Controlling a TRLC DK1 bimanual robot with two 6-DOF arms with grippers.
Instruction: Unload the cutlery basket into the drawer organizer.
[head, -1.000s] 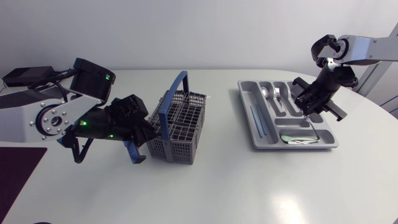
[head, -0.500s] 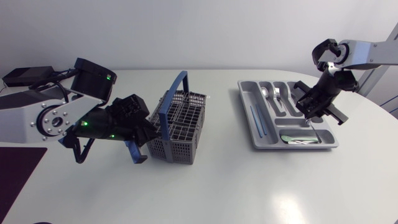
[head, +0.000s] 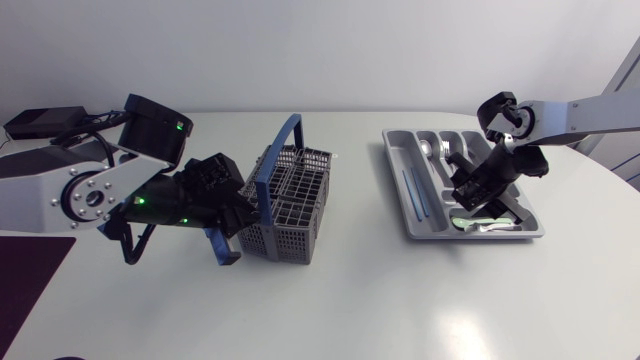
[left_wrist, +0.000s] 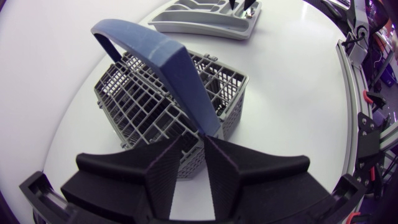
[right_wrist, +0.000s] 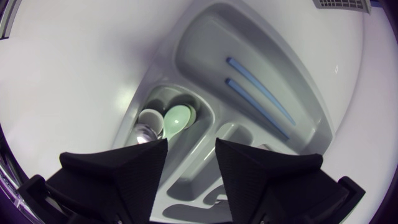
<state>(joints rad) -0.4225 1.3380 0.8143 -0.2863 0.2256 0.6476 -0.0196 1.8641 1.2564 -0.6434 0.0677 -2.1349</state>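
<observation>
On the white table (head: 330, 310), the basket (head: 295, 190) at nine o'clock is steadied against sliding by the left gripper (left_wrist: 194, 155), clamped on its wall, while the right gripper (right_wrist: 191, 155), fingers apart and empty, is held over the organizer (head: 396, 185) at three o'clock.

- We saw the table (head: 350, 310) brightly and evenly lit from overhead, its surface showing a pale sheen.
- Soft, short shadows lay under the cutlery basket (head: 285, 240) and drawer organizer (head: 398, 190).
- Small highlights glinted on the spoons (right_wrist: 168, 121) in the right wrist view.
</observation>
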